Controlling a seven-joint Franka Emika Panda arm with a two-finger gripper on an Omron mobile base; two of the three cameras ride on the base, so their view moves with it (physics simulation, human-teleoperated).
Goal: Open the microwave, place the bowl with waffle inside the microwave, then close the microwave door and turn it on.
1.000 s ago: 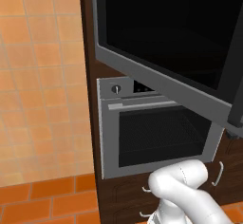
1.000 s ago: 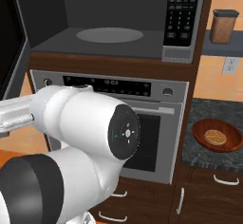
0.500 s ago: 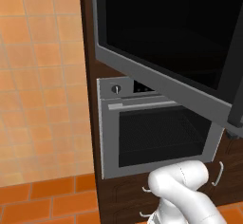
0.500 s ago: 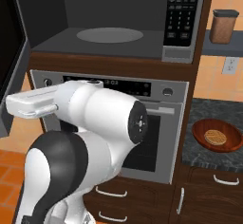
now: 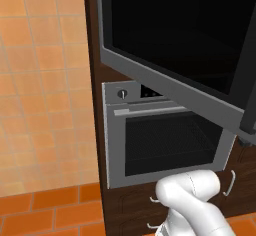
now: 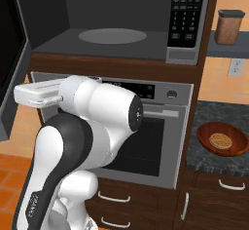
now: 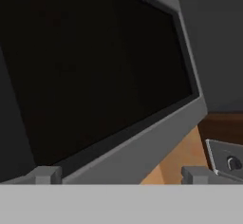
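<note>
The microwave (image 6: 121, 44) stands open, its dark interior and round turntable (image 6: 112, 35) exposed. The microwave door (image 5: 170, 35), black glass edged in grey, is swung out to the left, with its dark bar handle (image 5: 246, 80) at the right of the left base view. My gripper (image 7: 119, 175) is open and holds nothing; it faces the door's glass close up, near its lower grey edge. My white hand (image 6: 36, 93) points left at the door (image 6: 9, 53). The brown bowl with the waffle (image 6: 222, 139) sits on the dark counter at the right.
A steel oven (image 6: 160, 141) with a knob sits under the microwave, and drawers with handles (image 6: 114, 197) lie below it. The keypad (image 6: 184, 14) is on the microwave's right side. A brown jar (image 6: 228, 27) stands on a shelf at the right. My bulky arm (image 6: 97, 122) fills the space before the oven.
My arm has swung, with its elbow moving right and up. The hand has risen a little and drawn slightly right, away from the door. The door has not moved.
</note>
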